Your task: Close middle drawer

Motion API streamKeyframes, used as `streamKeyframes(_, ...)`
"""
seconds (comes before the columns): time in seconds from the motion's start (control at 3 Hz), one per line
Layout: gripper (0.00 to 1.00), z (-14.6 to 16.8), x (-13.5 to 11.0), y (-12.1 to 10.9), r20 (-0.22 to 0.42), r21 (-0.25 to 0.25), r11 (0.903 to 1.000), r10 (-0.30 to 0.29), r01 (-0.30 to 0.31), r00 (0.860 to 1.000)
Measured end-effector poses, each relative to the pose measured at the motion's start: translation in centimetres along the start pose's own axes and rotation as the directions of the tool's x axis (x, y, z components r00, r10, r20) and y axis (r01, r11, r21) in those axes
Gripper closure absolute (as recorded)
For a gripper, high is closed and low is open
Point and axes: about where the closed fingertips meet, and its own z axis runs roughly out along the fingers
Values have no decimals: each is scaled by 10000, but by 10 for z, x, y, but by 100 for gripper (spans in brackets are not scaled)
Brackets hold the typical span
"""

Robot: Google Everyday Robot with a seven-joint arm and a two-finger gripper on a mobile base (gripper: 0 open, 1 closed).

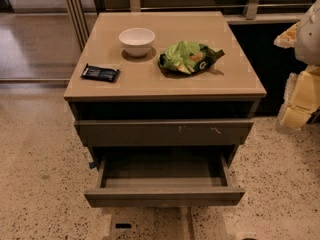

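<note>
The middle drawer [165, 196] is pulled far out of the grey-brown cabinet [165, 84]. Its plain flat front faces me and its dark grey inside [162, 166] shows nothing in it. Above it, a wider drawer front with pale scratch marks [165, 132] stands a little out from the cabinet. My gripper [299, 101], with pale yellow and white parts, hangs at the right edge of the view. It is to the right of the cabinet, higher than the cabinet top, apart from both drawers.
On the cabinet top sit a white bowl [137, 41], a green snack bag [189, 57] and a small black packet [100, 73]. Speckled floor [40, 174] lies to the left, right and front. A dark wall and rail run behind.
</note>
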Motion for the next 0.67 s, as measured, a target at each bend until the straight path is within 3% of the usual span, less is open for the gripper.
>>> streamKeyframes(0.33,0,0,0,0,0,0,10000,0,0,10000)
streamKeyframes(0.67,19,0,0,0,1,-1,10000,1,-1,10000)
